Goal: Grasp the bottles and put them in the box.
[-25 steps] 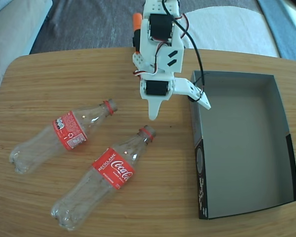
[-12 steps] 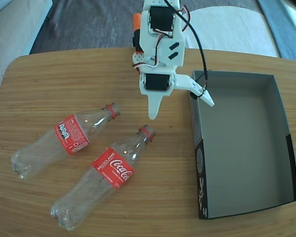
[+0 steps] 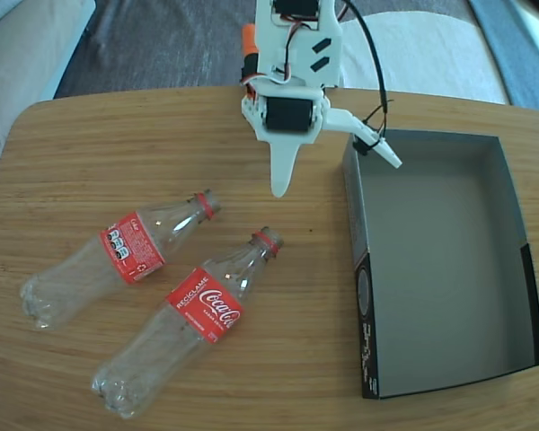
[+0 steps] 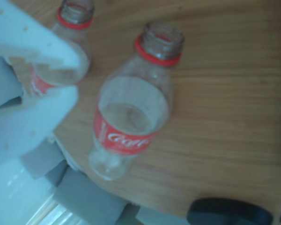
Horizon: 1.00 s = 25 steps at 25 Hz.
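Observation:
Two clear bottles with red labels and red neck rings lie on the wooden table, necks pointing up-right in the fixed view. One bottle (image 3: 117, 256) is on the left; the other bottle (image 3: 193, 319) lies nearer the front. The box (image 3: 449, 269), grey inside with black walls, sits at the right and holds nothing. My gripper (image 3: 338, 179) hangs open above the table between the bottle necks and the box's far left corner, holding nothing. Its outer jaw reaches that corner. In the wrist view a bottle (image 4: 131, 108) fills the middle, and a white finger (image 4: 37, 47) partly covers the second bottle (image 4: 72, 18).
The table's far edge runs just behind the arm's base (image 3: 292, 54). A grey cushion (image 3: 18, 54) lies past the table's left corner. A dark rounded object (image 4: 229, 213) shows at the bottom right of the wrist view.
My gripper has drawn back toward the table's far edge, staying open. The left bottle has rolled slightly, its label turned. The box's far left corner has shifted a little to the left.

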Motion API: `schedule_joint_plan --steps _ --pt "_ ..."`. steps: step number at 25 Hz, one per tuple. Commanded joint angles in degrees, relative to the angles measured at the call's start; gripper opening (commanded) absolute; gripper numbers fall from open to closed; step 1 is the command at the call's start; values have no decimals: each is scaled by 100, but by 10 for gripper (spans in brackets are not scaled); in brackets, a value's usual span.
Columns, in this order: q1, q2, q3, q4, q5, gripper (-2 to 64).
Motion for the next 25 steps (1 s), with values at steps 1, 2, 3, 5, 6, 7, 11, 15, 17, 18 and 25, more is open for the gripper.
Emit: schedule_joint_plan --steps 1,2,3,5,6,7,11,15,17,18,25 --pt "18 -26 -721 -9 -26 4" --pt "18 -26 -888 -35 -35 4" --pt "18 -26 -1037 -70 -35 4" --pt "18 -26 -1310 -79 -44 5" --pt "18 -26 -1389 -79 -44 5" --pt "18 -26 -1450 -79 -44 5" --pt "18 -26 -1494 -79 -18 5" --pt "18 -26 -1406 -88 9 5" --pt "18 -26 -1389 -88 -18 5" --pt "18 -26 -1371 -88 -35 5" --pt "9 -1090 -1670 -202 9 5"
